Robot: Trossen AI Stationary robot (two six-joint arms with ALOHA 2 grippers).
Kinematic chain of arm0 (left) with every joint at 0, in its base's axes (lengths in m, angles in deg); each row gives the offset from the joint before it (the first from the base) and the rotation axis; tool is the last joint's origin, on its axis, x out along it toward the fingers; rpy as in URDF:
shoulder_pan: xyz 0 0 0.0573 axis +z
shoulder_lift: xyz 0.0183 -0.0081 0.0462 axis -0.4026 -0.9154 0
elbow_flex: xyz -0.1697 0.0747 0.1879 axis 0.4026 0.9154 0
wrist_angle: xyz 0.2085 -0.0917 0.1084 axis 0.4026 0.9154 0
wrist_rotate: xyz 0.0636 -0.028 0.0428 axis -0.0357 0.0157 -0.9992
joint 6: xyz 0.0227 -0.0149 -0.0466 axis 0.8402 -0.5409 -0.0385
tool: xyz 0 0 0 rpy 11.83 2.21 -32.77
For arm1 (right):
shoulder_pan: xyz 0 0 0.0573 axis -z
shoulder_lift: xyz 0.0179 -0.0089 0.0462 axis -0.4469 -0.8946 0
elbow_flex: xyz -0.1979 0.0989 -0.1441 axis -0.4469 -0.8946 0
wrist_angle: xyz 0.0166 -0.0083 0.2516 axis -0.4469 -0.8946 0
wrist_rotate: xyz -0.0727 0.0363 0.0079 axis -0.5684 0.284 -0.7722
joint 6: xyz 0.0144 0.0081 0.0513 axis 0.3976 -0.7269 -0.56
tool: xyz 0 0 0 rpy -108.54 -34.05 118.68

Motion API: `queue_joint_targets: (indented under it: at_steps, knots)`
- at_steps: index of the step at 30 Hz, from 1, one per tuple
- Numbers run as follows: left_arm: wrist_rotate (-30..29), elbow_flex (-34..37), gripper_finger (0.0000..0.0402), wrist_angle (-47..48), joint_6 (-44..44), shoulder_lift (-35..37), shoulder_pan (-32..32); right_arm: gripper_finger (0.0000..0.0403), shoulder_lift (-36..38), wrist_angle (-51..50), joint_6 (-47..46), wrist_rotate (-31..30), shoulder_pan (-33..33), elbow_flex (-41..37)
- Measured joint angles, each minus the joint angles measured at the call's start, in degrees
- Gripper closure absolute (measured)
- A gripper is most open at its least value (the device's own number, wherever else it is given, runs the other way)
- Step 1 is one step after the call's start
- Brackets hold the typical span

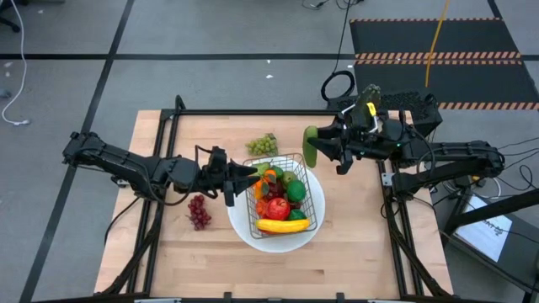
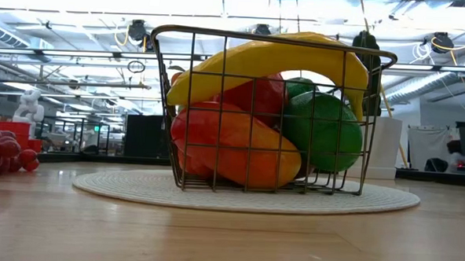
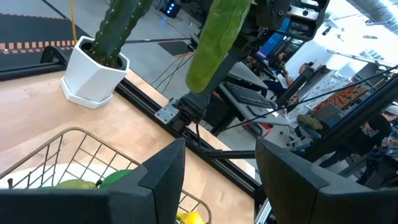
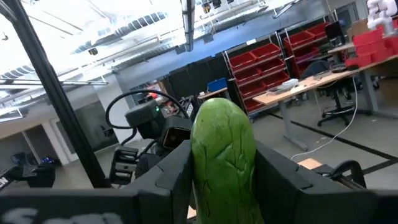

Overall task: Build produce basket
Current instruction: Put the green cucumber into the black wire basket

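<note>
The wire basket stands on the round white plate at mid-table. It holds a banana, red and orange pieces and green fruit. My left gripper hovers open at the basket's left rim with nothing between its fingers. My right gripper is beyond the basket's far right corner, shut on a green cucumber. Green grapes lie on the table beyond the basket. Purple grapes lie to its left. My right gripper pinches the cucumber's two long sides between its two fingers. The fingers come roughly level from the table's right and lie across the cucumber. One rounded end sticks out past them. The cucumber is lifted clear of the table, hanging tilted in the left wrist view.
A potted cactus in a white pot stands at the table's far right corner, behind the right arm. The table's black frame runs along the right edge. Bare wood lies near the front edge.
</note>
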Motion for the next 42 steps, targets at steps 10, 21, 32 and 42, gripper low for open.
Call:
queue_joint_targets:
  at_steps: [10,21,32,42]
  knots:
    - [-0.11,0.0,0.0206,0.0,3.83,0.0,0.0,0.027,-0.62,-0.82,-15.53,-0.15,0.02,0.0]
    - [-0.39,0.0,0.0206,0.0,6.47,0.0,0.0,0.027,-8.09,-0.92,-35.67,0.02,-0.39,0.0]
    - [-0.44,0.0,0.0206,0.02,5.38,0.0,-0.54,0.027,-18.67,-7.25,-41.07,9.25,-0.38,0.0]
    - [-0.44,0.0,0.0206,0.02,4.41,0.0,-2.78,0.027,-26.76,-8.19,-43.52,15.55,-0.37,0.0]
